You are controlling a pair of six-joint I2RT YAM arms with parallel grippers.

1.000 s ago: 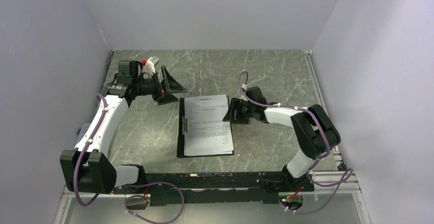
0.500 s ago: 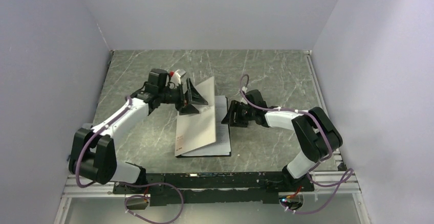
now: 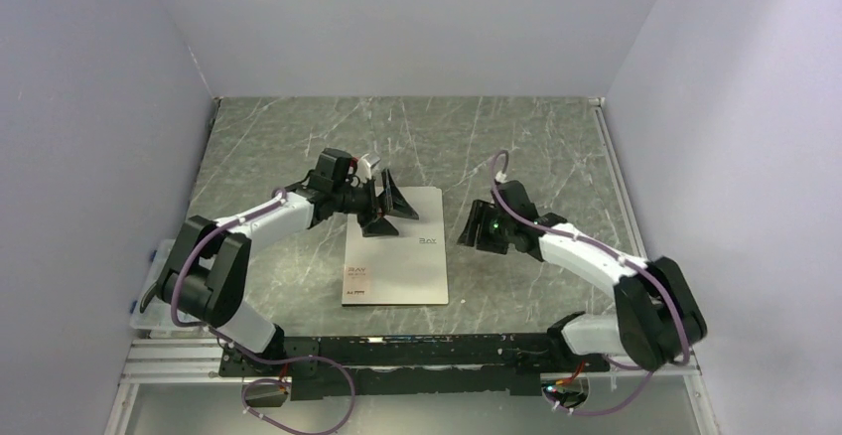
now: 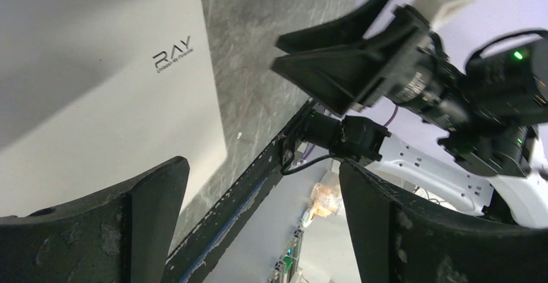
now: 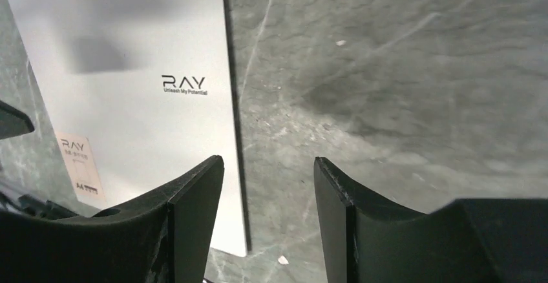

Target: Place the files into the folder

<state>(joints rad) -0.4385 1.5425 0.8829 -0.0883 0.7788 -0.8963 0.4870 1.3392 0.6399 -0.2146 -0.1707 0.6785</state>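
The folder (image 3: 397, 246) lies shut and flat on the table, silver-grey cover up, with a small logo and a corner label. The files are hidden, with no paper showing. My left gripper (image 3: 395, 209) is open and empty, just over the folder's far edge. In the left wrist view the cover (image 4: 97, 70) fills the left, beyond my left gripper (image 4: 262, 173). My right gripper (image 3: 471, 235) is open and empty, a little right of the folder's right edge. In the right wrist view my right gripper (image 5: 268, 163) hangs over the table beside the cover (image 5: 129, 50).
The grey marbled table (image 3: 536, 147) is walled in by pale panels at the left, back and right. A black rail (image 3: 417, 348) with the arm bases runs along the near edge. The right gripper (image 4: 349, 57) shows in the left wrist view.
The folder was open with the files lying in it. My left gripper swung the cover over to the right and it now lies shut. My right gripper drew back to the right.
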